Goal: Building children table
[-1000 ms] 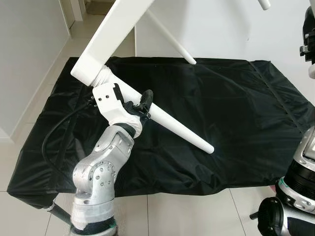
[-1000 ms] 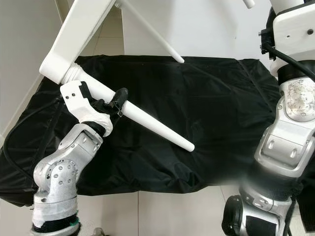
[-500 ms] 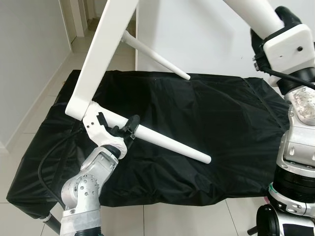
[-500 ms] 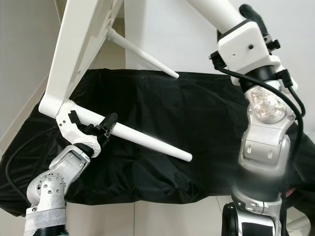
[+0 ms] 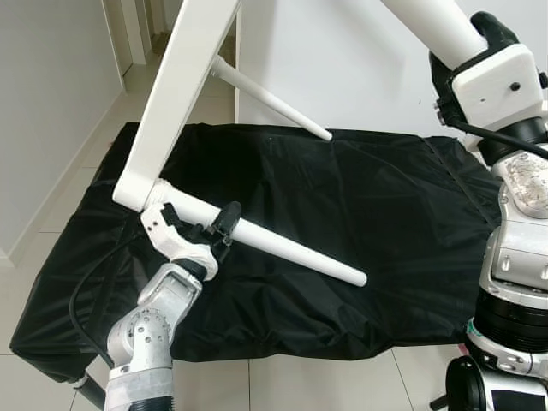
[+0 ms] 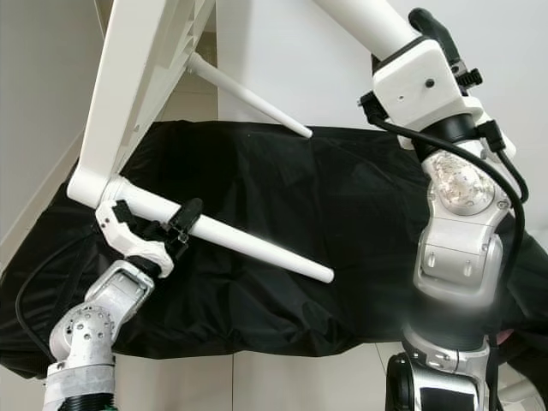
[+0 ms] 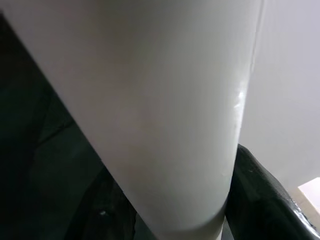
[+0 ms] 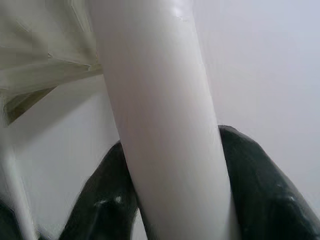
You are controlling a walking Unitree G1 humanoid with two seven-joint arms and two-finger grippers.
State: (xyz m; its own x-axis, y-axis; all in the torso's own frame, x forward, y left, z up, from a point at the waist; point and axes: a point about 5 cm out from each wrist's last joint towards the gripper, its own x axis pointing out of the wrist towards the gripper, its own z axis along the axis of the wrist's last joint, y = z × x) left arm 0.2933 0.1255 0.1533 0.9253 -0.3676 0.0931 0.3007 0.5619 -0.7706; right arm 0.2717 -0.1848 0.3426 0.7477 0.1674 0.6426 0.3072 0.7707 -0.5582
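A white children's table (image 5: 184, 81) is held tilted in the air, its top edge-on and its tapered legs pointing toward me and to the right. My left gripper (image 5: 224, 229) is shut on the near leg (image 5: 291, 254) close to the tabletop corner; that leg (image 7: 165, 120) shows between the black fingers (image 7: 260, 200) in the left wrist view. My right gripper (image 5: 467, 38) is shut on another leg (image 5: 428, 21) high on the right, and the leg (image 8: 165, 130) runs between its fingers (image 8: 255, 185). A third leg (image 5: 270, 101) points out over the far side.
Under the table lies a black sheet (image 5: 377, 197) spread over a work table on the tiled floor (image 5: 68, 180). A white wall (image 5: 342, 60) stands behind it and a grey wall (image 5: 43, 94) on the left. A black cable (image 5: 81, 291) loops beside my left arm.
Over the second the head view shifted and the table swung steeper, bringing my right gripper and its leg into view. In the last half second both arms barely moved.
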